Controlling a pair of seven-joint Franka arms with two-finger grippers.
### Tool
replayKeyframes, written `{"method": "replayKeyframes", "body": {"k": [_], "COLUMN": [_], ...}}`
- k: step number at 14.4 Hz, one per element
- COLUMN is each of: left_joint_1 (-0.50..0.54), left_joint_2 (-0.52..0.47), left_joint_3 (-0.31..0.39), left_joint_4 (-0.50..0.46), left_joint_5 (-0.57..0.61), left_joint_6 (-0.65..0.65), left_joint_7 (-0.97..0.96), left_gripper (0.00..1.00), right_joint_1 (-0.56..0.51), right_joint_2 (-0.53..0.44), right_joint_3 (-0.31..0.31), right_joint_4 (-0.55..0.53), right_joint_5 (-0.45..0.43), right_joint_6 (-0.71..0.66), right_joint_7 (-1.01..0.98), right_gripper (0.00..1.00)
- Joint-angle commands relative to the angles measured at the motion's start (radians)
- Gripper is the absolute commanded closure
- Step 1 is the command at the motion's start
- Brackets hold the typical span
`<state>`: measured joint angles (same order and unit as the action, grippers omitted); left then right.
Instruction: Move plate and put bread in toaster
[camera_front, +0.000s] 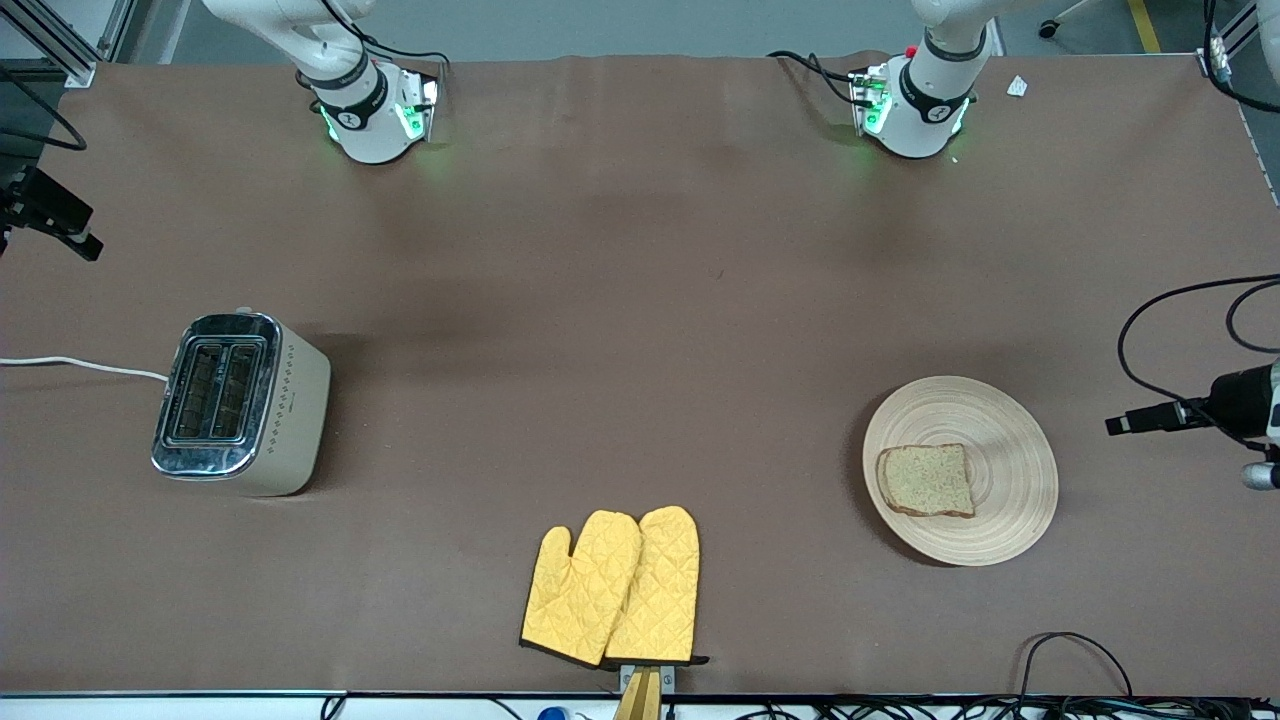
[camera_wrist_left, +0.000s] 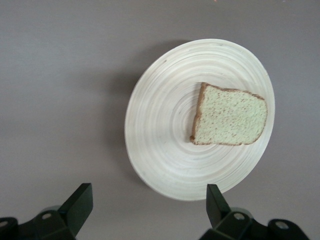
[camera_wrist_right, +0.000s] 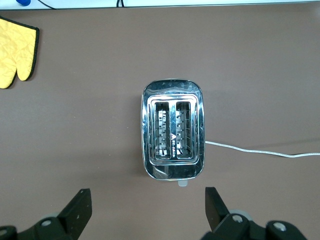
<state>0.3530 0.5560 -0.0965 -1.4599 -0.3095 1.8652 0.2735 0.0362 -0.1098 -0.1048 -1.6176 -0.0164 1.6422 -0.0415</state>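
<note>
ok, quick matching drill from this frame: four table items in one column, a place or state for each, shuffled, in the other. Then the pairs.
Items:
1. bread
2. toaster
3. oven mitts
4. plate

Places or states:
A. both slots empty, toward the right arm's end of the table
B. lies flat on the plate, off its centre
C. yellow, overlapping, nearest the front camera
D. on the table toward the left arm's end, carrying one slice

Pairs: 1-B, 2-A, 3-C, 4-D
</note>
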Motion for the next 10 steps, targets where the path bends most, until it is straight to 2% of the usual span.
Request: {"method": "replayKeyframes", "body": {"k": [1,3,6,7,10], "left_joint_1": [0.033,0.053,0.084,0.092,0.098], "left_joint_2": [0.117,0.172,0.243,0.261,0.288], "left_joint_3": [-0.003,-0.003,-0.003,-0.003,-0.003], "left_joint_4": [0.039,0.039,0.039,0.039,0.039], "left_joint_5": [-0.112,-0.202,-0.345,-0.359,-0.384], "left_joint_6": [0.055,0.066,0.066,0.066,0.068], "left_joint_7": [0.143,0.237,0.433,0.484,0.518], "left_gripper": [0.01,0.07,0.24,0.3,0.39], "right_joint_1": [-0.009,-0.009,-0.009,-0.009,-0.009], "right_joint_2": [-0.005,-0.005,-0.004,-0.004,-0.005], "right_joint_3": [0.005,0.005,0.005,0.005,0.005], "right_joint_4": [-0.004,-0.004,-0.004,-0.004,-0.004], "right_joint_5": [0.0,0.0,0.0,0.0,0.0], "right_joint_6": [-0.001,-0.001,0.002,0.002,-0.001], "right_joint_7": [0.008,0.008,0.008,0.008,0.008], "right_gripper": [0.0,0.0,0.0,0.0,0.0]}}
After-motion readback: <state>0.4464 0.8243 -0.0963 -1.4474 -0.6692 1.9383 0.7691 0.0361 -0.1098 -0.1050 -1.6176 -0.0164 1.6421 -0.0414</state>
